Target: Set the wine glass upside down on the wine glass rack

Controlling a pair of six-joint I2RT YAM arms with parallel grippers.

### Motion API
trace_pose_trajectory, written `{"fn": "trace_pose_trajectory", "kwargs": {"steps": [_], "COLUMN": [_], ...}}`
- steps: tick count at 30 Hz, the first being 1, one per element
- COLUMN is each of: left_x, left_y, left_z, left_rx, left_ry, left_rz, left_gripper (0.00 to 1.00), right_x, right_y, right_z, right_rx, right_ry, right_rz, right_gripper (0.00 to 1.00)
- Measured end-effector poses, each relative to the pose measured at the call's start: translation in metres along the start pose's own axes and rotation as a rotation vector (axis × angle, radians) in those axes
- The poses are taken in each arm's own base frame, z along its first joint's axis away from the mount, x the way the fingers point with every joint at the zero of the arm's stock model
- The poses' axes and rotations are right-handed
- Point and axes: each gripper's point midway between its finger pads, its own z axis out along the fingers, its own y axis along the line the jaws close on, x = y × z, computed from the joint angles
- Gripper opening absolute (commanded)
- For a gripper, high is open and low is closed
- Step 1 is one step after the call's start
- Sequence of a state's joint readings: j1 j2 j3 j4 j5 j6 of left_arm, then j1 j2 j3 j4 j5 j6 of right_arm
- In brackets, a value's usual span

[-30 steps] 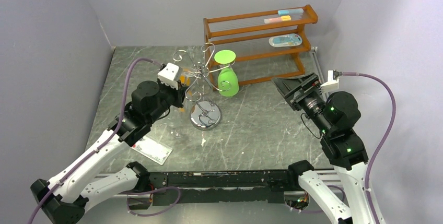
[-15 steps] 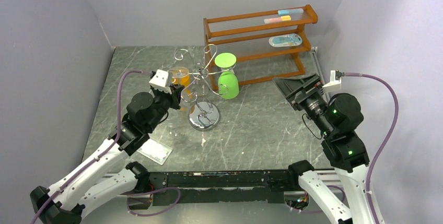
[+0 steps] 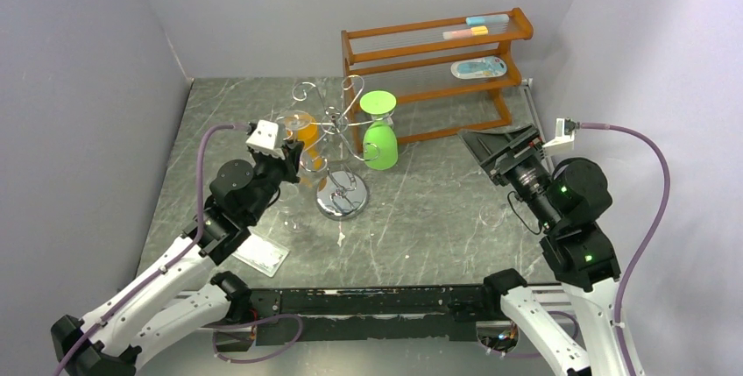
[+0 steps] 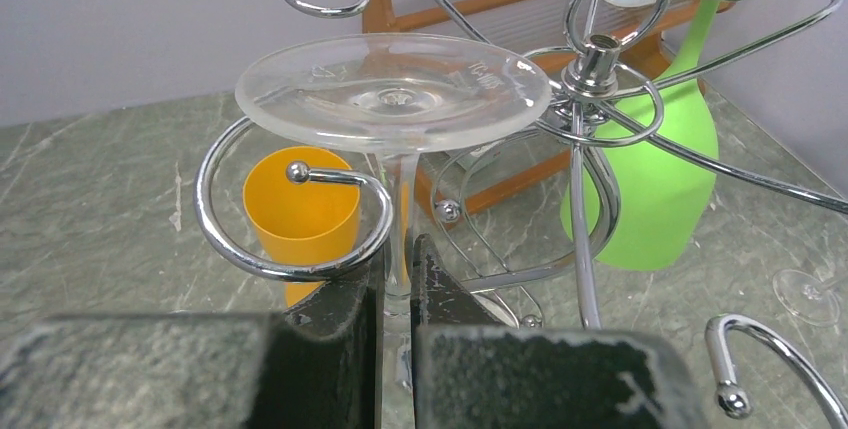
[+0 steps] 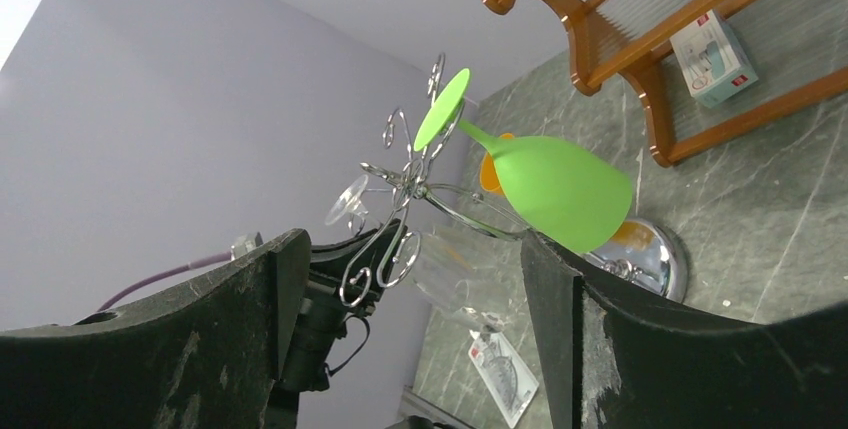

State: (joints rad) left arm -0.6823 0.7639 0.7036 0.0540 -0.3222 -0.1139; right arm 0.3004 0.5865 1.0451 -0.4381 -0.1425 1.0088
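AT THE RACK: My left gripper (image 4: pixel 398 267) is pinched tight on the stem of the clear wine glass (image 4: pixel 392 89). The glass is upside down, its round foot uppermost and level, just above one of the curled wire arms (image 4: pixel 290 254) of the wine glass rack (image 3: pixel 343 192), on the 9 o'clock side of the central post (image 4: pixel 592 54). The stem runs down by the open end of that curl; whether the foot rests on the wire I cannot tell. A green glass (image 3: pixel 379 139) hangs bowl-down from an arm at the post's 2 o'clock. An orange cup (image 4: pixel 300 214) shows just beyond the curl, above the marble table (image 3: pixel 421 218). My right gripper (image 5: pixel 410 259) hovers well apart at the rack's 3 o'clock, fingers spread wide, holding nothing. A brown wooden shelf (image 3: pixel 429 52) lines the back wall at 1 o'clock.
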Motion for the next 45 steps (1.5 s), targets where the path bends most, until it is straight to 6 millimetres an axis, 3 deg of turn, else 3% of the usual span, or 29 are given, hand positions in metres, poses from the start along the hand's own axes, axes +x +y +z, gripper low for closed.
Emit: {"fn": "trace_pose_trajectory", "kwargs": {"steps": [15,28,45], "left_x": [-0.019,-0.006,0.001], "left_y": [0.01,0.007,0.007], "left_z": [-0.013,-0.002,-0.001], "left_rx": [-0.007,-0.005,0.003], "left_ry": [-0.132,-0.094,-0.198], "left_rz": [0.075,0.093,0.059], "left_gripper": [0.05,0.05,0.05], "right_x": [-0.002,-0.004,-0.008], "right_y": [0.003,0.005,0.008], "right_z": [-0.003,-0.007,-0.007], "right_rx": [-0.014,-0.024,-0.038], "right_ry": [-0.009,-0.026,-0.045], "right_rz": [-0.002,-0.028,-0.053], "right_gripper": [0.8,0.8,0.8]}}
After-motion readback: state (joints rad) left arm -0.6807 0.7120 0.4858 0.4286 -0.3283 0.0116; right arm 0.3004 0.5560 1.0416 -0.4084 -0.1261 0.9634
